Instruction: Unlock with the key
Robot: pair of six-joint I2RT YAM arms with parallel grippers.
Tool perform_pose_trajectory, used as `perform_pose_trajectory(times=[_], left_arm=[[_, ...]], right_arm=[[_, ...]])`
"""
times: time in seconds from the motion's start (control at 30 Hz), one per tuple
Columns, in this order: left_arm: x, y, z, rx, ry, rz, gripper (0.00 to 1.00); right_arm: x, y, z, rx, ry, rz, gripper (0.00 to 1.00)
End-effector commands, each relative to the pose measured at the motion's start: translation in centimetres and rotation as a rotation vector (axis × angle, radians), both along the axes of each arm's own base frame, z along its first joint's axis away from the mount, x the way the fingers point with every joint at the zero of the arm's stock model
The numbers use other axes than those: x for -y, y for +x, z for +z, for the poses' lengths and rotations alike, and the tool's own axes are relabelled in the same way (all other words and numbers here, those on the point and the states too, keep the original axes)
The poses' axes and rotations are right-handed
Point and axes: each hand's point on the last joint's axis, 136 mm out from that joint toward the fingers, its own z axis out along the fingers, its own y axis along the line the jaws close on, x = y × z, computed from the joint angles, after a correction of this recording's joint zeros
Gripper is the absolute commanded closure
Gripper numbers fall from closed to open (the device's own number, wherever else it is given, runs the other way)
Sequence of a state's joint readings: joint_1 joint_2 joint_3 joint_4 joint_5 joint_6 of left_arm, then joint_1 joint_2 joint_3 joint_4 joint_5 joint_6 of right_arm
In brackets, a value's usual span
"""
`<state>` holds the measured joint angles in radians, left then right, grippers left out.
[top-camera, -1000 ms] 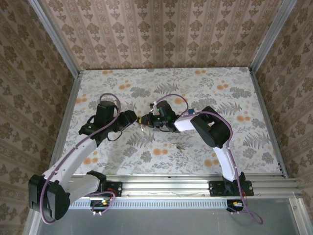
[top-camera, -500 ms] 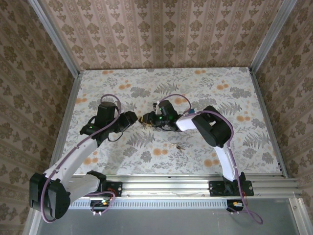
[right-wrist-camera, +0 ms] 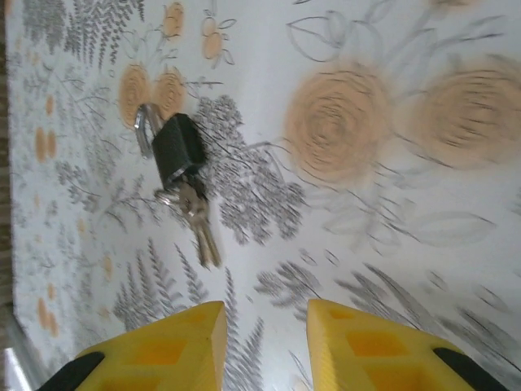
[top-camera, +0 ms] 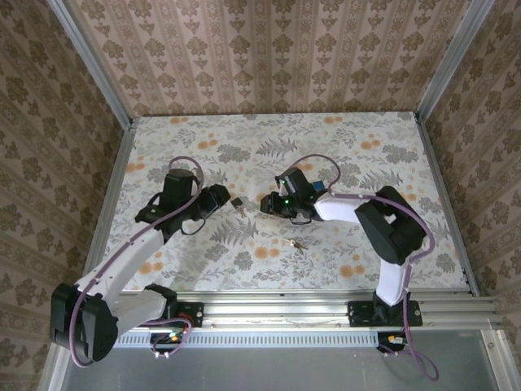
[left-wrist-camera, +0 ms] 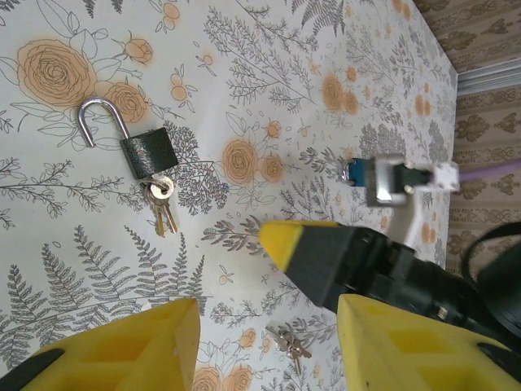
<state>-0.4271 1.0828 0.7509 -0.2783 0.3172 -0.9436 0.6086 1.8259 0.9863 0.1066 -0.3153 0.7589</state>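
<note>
- My left gripper [left-wrist-camera: 269,314]: fingers spread wide, nothing in them.
- My right gripper [right-wrist-camera: 264,314]: fingers apart too, empty.
- The padlock [left-wrist-camera: 149,152] lies flat on the table [top-camera: 366,163] between my two grippers, shackle swung out, keys [left-wrist-camera: 161,204] at its base.
- A second key bunch [top-camera: 297,243] lies near my right gripper, on its near side.

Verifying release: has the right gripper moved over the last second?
Yes. In the top view the right gripper has backed off rightward, away from the padlock, and now sits closer to in line with the spare keys.
</note>
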Motion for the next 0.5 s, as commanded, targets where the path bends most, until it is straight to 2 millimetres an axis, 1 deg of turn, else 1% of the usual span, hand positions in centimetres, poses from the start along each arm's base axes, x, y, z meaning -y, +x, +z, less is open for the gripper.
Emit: perform_pose_trajectory(times=[0.0, 0.07, 0.1, 0.23, 0.33, 0.4, 0.47], left_arm=[[0.8, -0.1, -0.6, -0.007, -0.013, -0.023, 0.42], [1.1, 0.1, -0.8, -0.010, -0.007, -0.027, 0.42], [2.1, -0.4, -1.0, -0.011, -0.003, -0.061, 0.41], [4.0, -0.4, -2.1, -0.029, 0.003, -0.107, 0.41], [5.5, -0.3, -2.6, -0.040, 0.003, -0.139, 0.41], [6.2, -0.2, -2.9, -0.044, 0.006, -0.159, 0.41], [6.8, 0.0, -3.0, -0.045, 0.008, -0.171, 0.41]], right_arm=[[3.1, -1.4, 0.7, 0.047, -0.136, 0.003, 0.69], [4.2, -2.1, 1.6, 0.076, -0.177, 0.010, 0.68], [5.0, -2.5, 2.1, 0.095, -0.202, 0.011, 0.68], [7.7, -4.3, 3.2, 0.132, -0.302, 0.032, 0.60], [9.0, -5.9, 3.3, 0.124, -0.347, 0.065, 0.61], [9.4, -7.0, 3.0, 0.115, -0.366, 0.089, 0.63], [9.7, -7.9, 3.1, 0.125, -0.378, 0.107, 0.63]])
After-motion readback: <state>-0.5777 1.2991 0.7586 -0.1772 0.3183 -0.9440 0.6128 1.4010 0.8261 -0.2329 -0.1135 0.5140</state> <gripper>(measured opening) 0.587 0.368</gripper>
